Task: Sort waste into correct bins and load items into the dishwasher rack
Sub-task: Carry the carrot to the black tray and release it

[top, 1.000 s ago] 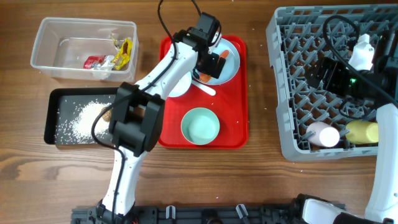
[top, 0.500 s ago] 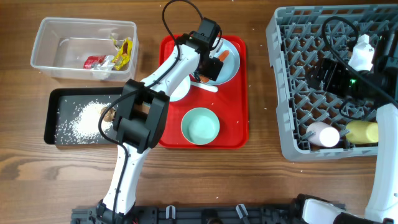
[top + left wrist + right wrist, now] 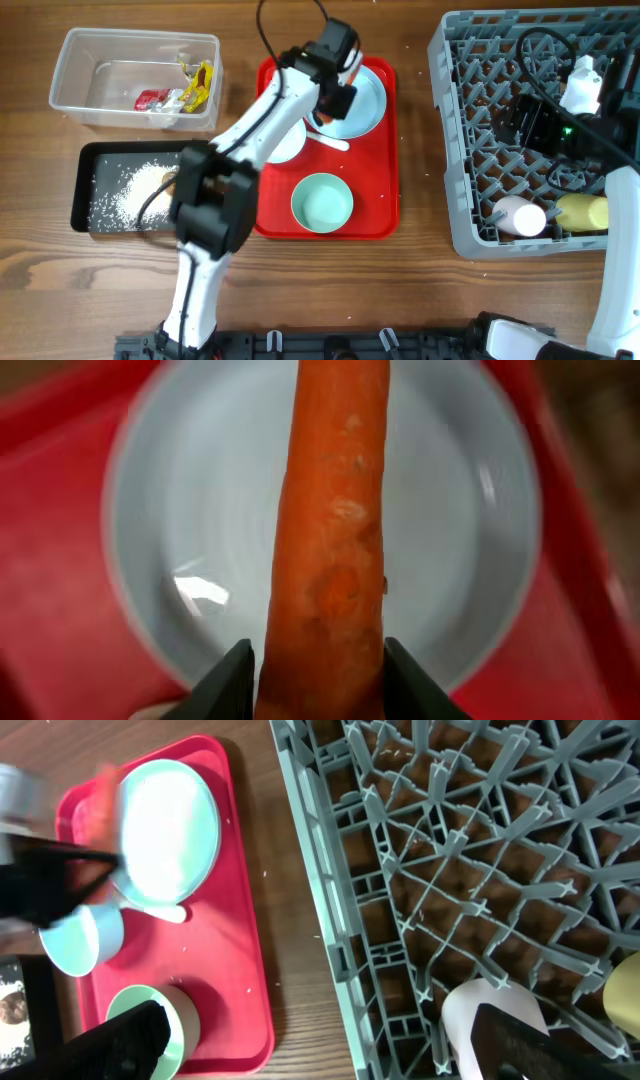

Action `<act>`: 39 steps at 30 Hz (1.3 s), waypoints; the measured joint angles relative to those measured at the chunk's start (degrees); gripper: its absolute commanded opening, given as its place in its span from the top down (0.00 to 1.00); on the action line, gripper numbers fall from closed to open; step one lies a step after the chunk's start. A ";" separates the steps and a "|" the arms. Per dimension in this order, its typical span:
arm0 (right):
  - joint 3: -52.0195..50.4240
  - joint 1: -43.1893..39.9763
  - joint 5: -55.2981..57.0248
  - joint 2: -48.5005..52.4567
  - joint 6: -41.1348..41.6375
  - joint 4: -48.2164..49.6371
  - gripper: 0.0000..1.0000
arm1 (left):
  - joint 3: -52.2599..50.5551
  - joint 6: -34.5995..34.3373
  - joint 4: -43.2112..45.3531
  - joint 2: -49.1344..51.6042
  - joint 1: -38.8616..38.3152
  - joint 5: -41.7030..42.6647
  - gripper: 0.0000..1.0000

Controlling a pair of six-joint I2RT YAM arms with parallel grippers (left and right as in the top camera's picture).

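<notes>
1. The clear plastic rectangular tub [image 3: 70,72] sits far left on the wooden surface [image 3: 420,290]. It holds the crumpled red and yellow wrappers [image 3: 180,93].
2. Just beside it, nearer the robot, the shallow black bin [image 3: 83,195] carries loose white rice grains [image 3: 135,186] and a small brown food lump [image 3: 172,184].
3. The left gripper [image 3: 322,672] has its fingers [image 3: 230,682] clamped on the thick end of the long orange carrot [image 3: 330,530]. The carrot's long axis points away from the wrist, above the pale blue round plate [image 3: 190,510]. The black bin probably suits it, lying leftward and toward the robot; the left arm is nearer.
4. The flat red tray [image 3: 375,218] also bears a pale teal bowl [image 3: 322,203] and white spoon [image 3: 335,143].
5. The grey lattice rack [image 3: 480,150] holds a pink cup [image 3: 518,215] and yellow cup [image 3: 583,212]. Above it the right gripper [image 3: 320,1055] is spread wide and empty.
</notes>
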 measured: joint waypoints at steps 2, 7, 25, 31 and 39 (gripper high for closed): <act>0.00 0.00 0.02 0.26 0.00 -0.04 0.00 | 0.00 0.00 -2.99 -6.54 0.13 -1.86 0.71; 0.00 0.00 0.17 0.48 0.00 0.15 0.00 | 0.39 -1.99 -21.81 -22.45 3.48 -10.03 0.71; 0.00 0.00 0.20 0.57 0.00 0.63 0.00 | -40.59 -26.49 -19.54 -23.87 32.48 -10.36 0.63; 0.00 0.00 0.20 0.59 0.00 -0.20 0.00 | -46.01 -30.58 -7.89 -23.71 32.48 -6.19 0.23; 0.00 0.00 0.20 0.63 0.00 -0.46 0.00 | -37.11 -25.07 -23.58 -26.91 32.65 2.73 0.27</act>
